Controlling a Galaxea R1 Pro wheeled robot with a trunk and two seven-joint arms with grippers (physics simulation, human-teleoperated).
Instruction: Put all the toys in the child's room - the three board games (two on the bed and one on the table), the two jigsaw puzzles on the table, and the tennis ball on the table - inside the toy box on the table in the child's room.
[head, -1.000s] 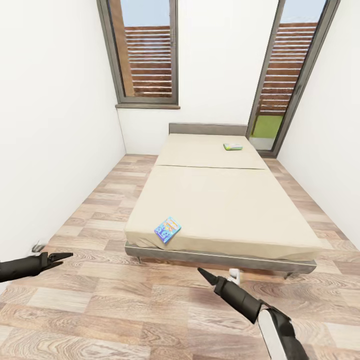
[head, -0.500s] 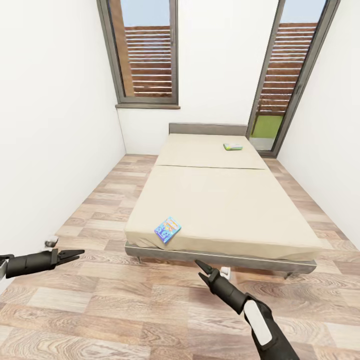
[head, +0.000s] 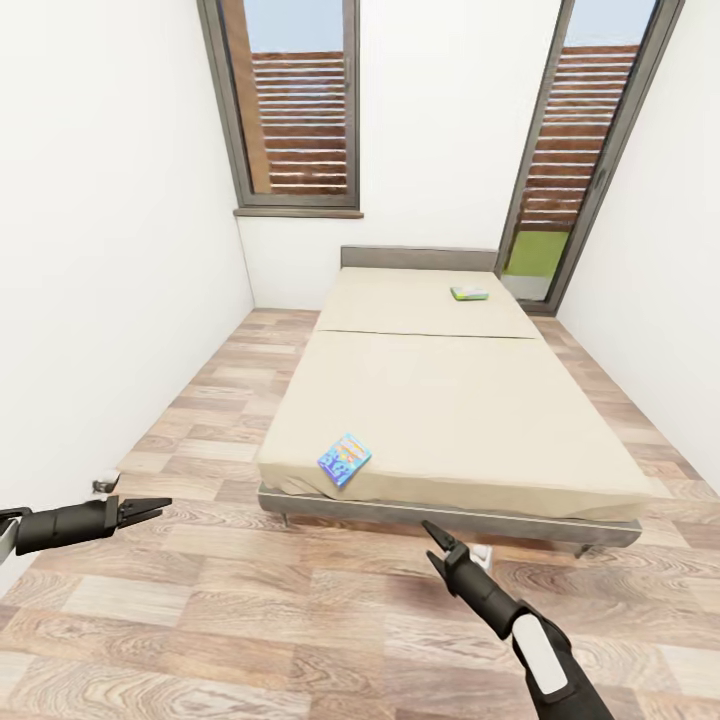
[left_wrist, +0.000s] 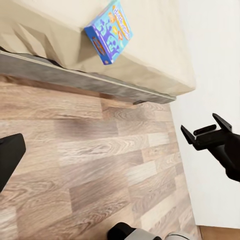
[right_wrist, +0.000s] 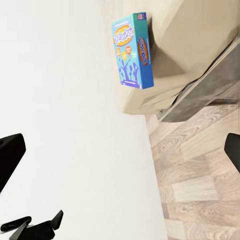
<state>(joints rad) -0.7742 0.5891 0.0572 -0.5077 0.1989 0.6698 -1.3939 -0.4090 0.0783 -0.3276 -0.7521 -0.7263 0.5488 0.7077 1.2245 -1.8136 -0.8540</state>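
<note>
I face the bed (head: 450, 420), blue game (head: 344, 460) on its near corner at 12 o'clock, green one (head: 469, 293) far at 1; left gripper (head: 140, 508) and right gripper (head: 436, 538), both parted and empty, should close in squarely first.

Both arms low and forward
Left gripper (head: 150, 505) and right gripper (head: 436, 536) hang empty, jaws wide open.
</note>
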